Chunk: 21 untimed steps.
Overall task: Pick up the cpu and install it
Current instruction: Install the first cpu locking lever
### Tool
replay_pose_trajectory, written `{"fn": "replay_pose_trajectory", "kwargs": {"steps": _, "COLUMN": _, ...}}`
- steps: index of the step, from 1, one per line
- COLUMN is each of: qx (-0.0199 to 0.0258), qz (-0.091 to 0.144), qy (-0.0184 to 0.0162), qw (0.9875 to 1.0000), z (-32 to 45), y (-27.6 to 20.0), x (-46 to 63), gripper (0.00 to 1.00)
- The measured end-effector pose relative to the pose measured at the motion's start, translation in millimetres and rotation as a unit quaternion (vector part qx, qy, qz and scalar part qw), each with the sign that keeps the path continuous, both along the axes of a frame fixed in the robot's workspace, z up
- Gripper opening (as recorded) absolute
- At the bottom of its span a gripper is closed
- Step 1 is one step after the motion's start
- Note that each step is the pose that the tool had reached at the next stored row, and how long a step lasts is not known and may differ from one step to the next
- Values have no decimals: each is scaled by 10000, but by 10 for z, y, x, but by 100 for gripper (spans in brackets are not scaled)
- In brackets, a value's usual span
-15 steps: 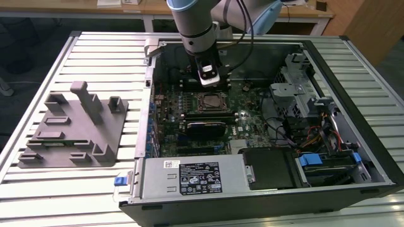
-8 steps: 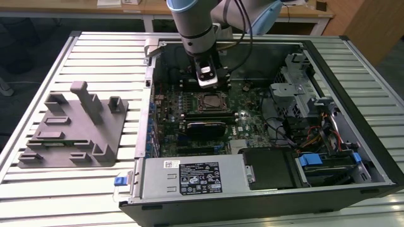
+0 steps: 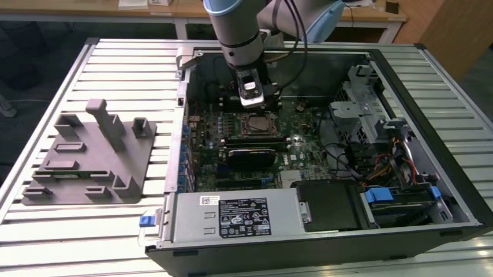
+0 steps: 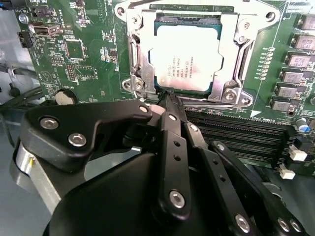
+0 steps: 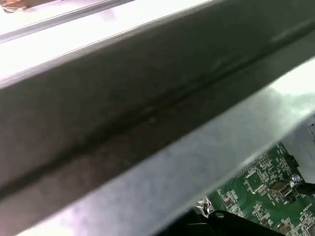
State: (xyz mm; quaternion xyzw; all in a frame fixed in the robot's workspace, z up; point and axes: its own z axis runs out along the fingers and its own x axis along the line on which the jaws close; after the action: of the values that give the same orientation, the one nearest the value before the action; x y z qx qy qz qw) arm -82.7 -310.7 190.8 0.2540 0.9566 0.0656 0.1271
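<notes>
The cpu (image 4: 187, 56) lies flat in its socket (image 4: 139, 49). The pincer (image 4: 169, 96) is closed and empty, its tips at the cpu's edge.

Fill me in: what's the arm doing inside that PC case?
The Universal Robots arm reaches into the open PC case, with its gripper low over the motherboard. The cpu lies flat inside the metal socket frame and is not held. The gripper's tips are closed together at the chip's edge. The grey tray sits on the table at the exterior view's left, outside the case.
</notes>
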Motion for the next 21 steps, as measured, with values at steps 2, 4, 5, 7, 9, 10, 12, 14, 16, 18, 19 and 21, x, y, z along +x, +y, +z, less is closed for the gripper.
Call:
{"fn": "replay_pose_trajectory", "kwargs": {"steps": 2, "qx": 0, "qz": -1, "qy": 0, "qw": 10000, "z": 0, "y": 0, "x": 0, "gripper": 11}}
{"fn": "replay_pose_trajectory", "kwargs": {"steps": 4, "qx": 1, "qz": -1, "qy": -1, "qw": 10000, "z": 1, "y": 1, "x": 0, "gripper": 11}}
{"fn": "replay_pose_trajectory", "kwargs": {"steps": 5, "qx": 1, "qz": -1, "qy": -2, "qw": 10000, "z": 9, "y": 1, "x": 1, "gripper": 11}}
{"fn": "replay_pose_trajectory", "kwargs": {"steps": 7, "qx": 1, "qz": -1, "qy": -1, "qw": 10000, "z": 40, "y": 1, "x": 0, "gripper": 11}}
{"fn": "replay_pose_trajectory", "kwargs": {"steps": 9, "qx": 1, "qz": -1, "qy": -1, "qw": 10000, "z": 78, "y": 1, "x": 0, "gripper": 11}}
{"fn": "replay_pose_trajectory", "kwargs": {"steps": 10, "qx": 2, "qz": -1, "qy": -1, "qw": 10000, "z": 97, "y": 1, "x": 1, "gripper": 11}}
{"fn": "replay_pose_trajectory", "kwargs": {"steps": 12, "qx": 1, "qz": -1, "qy": -1, "qw": 10000, "z": 126, "y": 1, "x": 0, "gripper": 11}}
{"fn": "replay_pose_trajectory", "kwargs": {"steps": 14, "qx": 1, "qz": -1, "qy": -2, "qw": 10000, "z": 132, "y": 3, "x": 1, "gripper": 11}}
{"fn": "replay_pose_trajectory", "kwargs": {"steps": 16, "qx": 5, "qz": -1, "qy": -1, "qw": 10000, "z": 133, "y": 6, "x": 0, "gripper": 11}}
{"fn": "replay_pose_trajectory", "kwargs": {"steps": 18, "qx": 14, "qz": -1, "qy": 0, "qw": 10000, "z": 133, "y": 10, "x": 0, "gripper": 11}}
{"fn": "replay_pose_trajectory", "kwargs": {"steps": 19, "qx": 23, "qz": -1, "qy": 0, "qw": 10000, "z": 133, "y": 13, "x": 0, "gripper": 11}}
{"fn": "replay_pose_trajectory", "kwargs": {"steps": 21, "qx": 50, "qz": -1, "qy": -1, "qw": 10000, "z": 133, "y": 18, "x": 0, "gripper": 11}}
